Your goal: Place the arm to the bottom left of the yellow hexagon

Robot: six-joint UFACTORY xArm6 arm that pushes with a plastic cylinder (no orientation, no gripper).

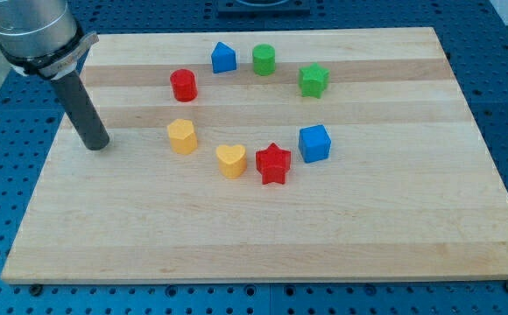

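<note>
Jaws: none fitted; the arm ends in a plain dark rod, so there is no open or closed state to tell.
My tip (96, 144): rests on the tabletop (263, 236) near its left edge, well apart from every block.
Yellow hexagon (182, 136): sits left of centre, to the view's right of my tip and roughly level with it, slightly higher.
Tip against hexagon: my tip is to the hexagon's left, only a little lower, with bare wood between them; not touching.
Yellow heart (231, 161): lies just below and to the right of the hexagon, apart from it.
Red star (273, 164): stands just beside the yellow heart on its right.
Blue cube (314, 143): near the red star, up and to its right.
Red cylinder (184, 85): above the hexagon, apart from it.
Blue house-shaped block (224, 58): near the view's top, right of the red cylinder.
Green cylinder (264, 59): just right of the blue house-shaped block.
Green star (313, 80): right of the green cylinder, a little lower.
</note>
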